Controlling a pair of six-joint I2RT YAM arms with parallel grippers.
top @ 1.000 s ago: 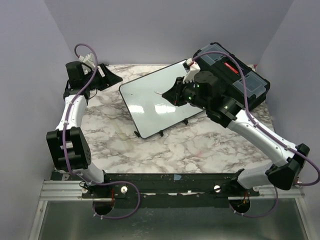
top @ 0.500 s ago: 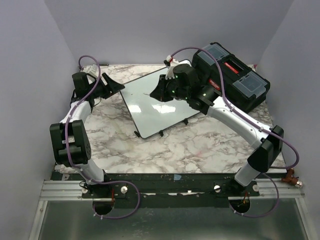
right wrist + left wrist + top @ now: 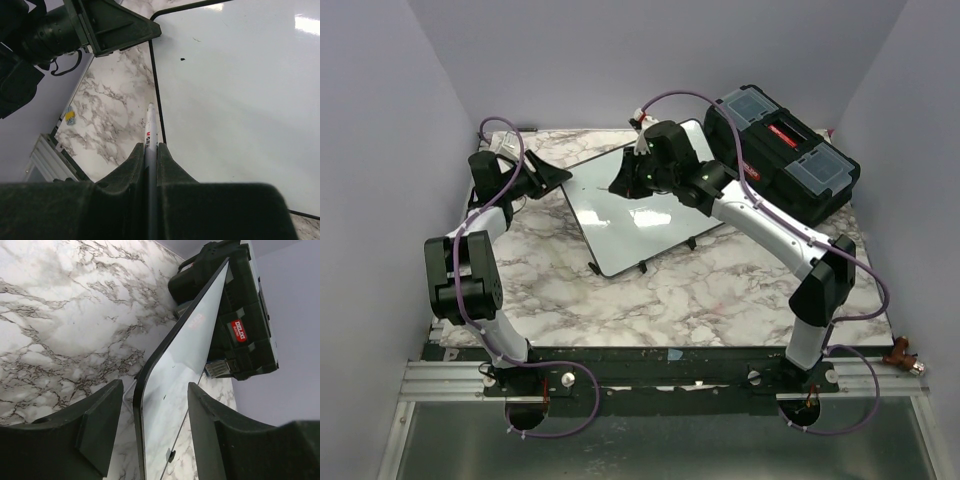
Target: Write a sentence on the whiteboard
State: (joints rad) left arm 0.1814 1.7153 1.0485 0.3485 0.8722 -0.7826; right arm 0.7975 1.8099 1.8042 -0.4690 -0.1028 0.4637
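The whiteboard [image 3: 638, 218] lies tilted on its small feet on the marble table [image 3: 710, 295]. My right gripper [image 3: 623, 187] hovers over the board's far-left part, shut on a thin white marker [image 3: 150, 125] whose tip points past the board's black rim. The whiteboard [image 3: 240, 100] is blank apart from a tiny dark speck [image 3: 182, 59]; the sentence is not in view. My left gripper [image 3: 548, 172] sits at the board's far-left corner. In the left wrist view its open jaws [image 3: 152, 427] straddle the whiteboard's rim [image 3: 142, 405] without touching it.
A black toolbox [image 3: 785, 160] with a red label stands behind the board at the right, also in the left wrist view as the toolbox [image 3: 240, 315]. Lilac walls close in the table on three sides. The left gripper's fingers [image 3: 120, 27] show at the top of the right wrist view.
My right arm has swung left across the board, carrying the marker to the far-left corner. The left gripper has closed in on that corner and its jaws have narrowed.
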